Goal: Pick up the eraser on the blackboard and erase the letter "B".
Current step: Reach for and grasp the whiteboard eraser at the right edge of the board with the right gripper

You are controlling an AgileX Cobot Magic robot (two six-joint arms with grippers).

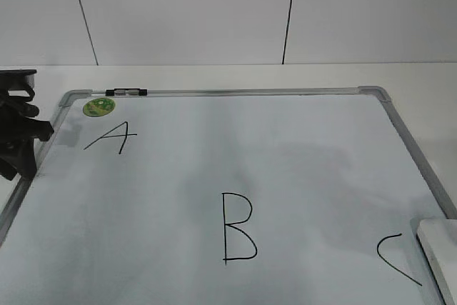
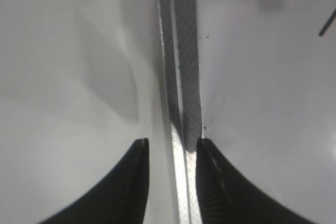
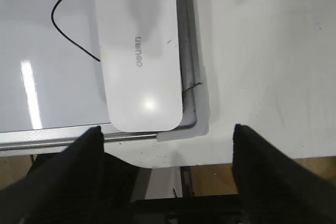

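Two grippers show, both with jaws apart and holding nothing. The right gripper point(image 3: 167, 145) hangs above the near right corner of the board point(image 3: 31, 93); its two dark fingers point(image 3: 79, 156) stand wide, one to each side of that corner. The eraser point(image 3: 139, 51) lies flat just ahead of this gripper, between the finger lines and closer to the one on the view's left, with its long side along the grey frame and its grey lettering facing up. The "C" point(image 3: 71, 19) curls just beyond the eraser's far side from the frame.

In the exterior view only a corner of the eraser point(image 1: 439, 251) shows at the lower right edge, beside the "C" point(image 1: 396, 262). The "B" point(image 1: 238, 228) is whole, well apart from the right gripper, near the board's middle.

The left gripper point(image 2: 172, 148) straddles the board's left frame rail point(image 2: 184, 77), a fingertip on each side of it; whether they touch it I cannot tell. A stroke of the "A" point(image 1: 111, 137) lies ahead of it and to one side.
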